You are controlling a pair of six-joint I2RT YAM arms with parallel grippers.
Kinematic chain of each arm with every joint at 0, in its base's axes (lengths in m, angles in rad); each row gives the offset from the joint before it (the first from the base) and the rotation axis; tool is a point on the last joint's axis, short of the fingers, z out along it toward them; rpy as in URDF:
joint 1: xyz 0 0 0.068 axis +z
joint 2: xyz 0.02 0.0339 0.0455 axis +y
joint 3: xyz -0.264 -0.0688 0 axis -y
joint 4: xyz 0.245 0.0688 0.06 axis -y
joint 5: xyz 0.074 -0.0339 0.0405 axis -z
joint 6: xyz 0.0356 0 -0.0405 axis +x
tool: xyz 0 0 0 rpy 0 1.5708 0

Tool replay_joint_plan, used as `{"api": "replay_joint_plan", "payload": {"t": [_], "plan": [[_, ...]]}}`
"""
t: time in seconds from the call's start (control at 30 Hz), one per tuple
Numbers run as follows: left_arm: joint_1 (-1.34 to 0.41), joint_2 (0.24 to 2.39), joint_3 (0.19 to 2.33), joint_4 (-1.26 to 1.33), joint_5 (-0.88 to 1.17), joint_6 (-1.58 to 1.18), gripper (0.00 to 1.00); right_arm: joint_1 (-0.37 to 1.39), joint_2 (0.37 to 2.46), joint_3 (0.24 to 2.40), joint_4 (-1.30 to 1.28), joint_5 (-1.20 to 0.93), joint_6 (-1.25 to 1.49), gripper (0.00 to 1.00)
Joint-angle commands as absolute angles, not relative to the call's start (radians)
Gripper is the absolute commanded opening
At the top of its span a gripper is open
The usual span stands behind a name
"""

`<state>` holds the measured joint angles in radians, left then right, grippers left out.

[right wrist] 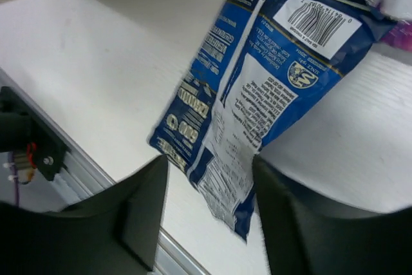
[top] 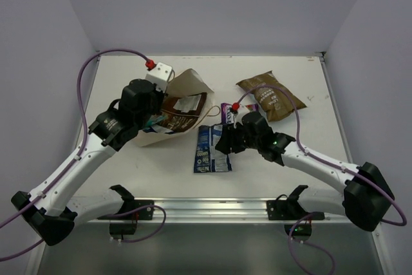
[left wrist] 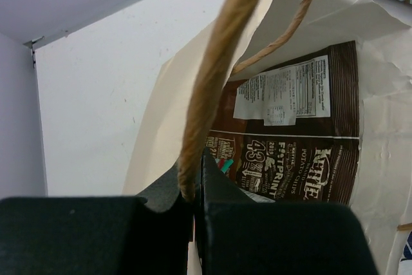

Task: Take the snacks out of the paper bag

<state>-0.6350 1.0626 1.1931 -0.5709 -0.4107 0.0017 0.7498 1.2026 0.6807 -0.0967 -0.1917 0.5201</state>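
The cream paper bag (top: 188, 87) stands upright with its mouth facing up. A brown packet (top: 180, 115) shows inside it, and also in the left wrist view (left wrist: 296, 159), with a bit of teal (left wrist: 226, 164) beside it. My left gripper (top: 153, 120) is shut on the bag's string handle (left wrist: 206, 94). My right gripper (top: 225, 141) is open over one blue-and-white packet (top: 210, 149) lying on the table. A purple packet (top: 226, 113) and a second brown packet (top: 270, 94) lie outside the bag.
A metal rail (top: 206, 207) runs along the table's near edge, close under the blue packet. White walls close in the table on the left, back and right. Purple cables loop above both arms.
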Motion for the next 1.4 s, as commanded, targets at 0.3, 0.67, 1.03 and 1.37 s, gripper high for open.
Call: {"api": "replay_joint_plan", "payload": {"t": [0.3, 0.67, 1.03, 1.37], "plan": [[-0.637, 1.071, 1.197, -0.546, -0.330, 0.009, 0.00, 0.747, 0.997, 1.168, -0.508, 0.173, 0.522, 0.88], [-0.650, 1.089, 1.201, -0.546, -0.322, -0.055, 0.00, 0.822, 1.351, 1.531, -0.543, 0.091, 0.612, 0.88], [-0.655, 1.091, 1.198, -0.546, -0.339, -0.109, 0.00, 0.848, 1.519, 1.421, -0.460, 0.133, 0.756, 0.88], [-0.657, 1.108, 1.200, -0.545, -0.324, -0.133, 0.00, 0.850, 1.584, 1.344, -0.425, 0.192, 0.831, 0.88]]}}
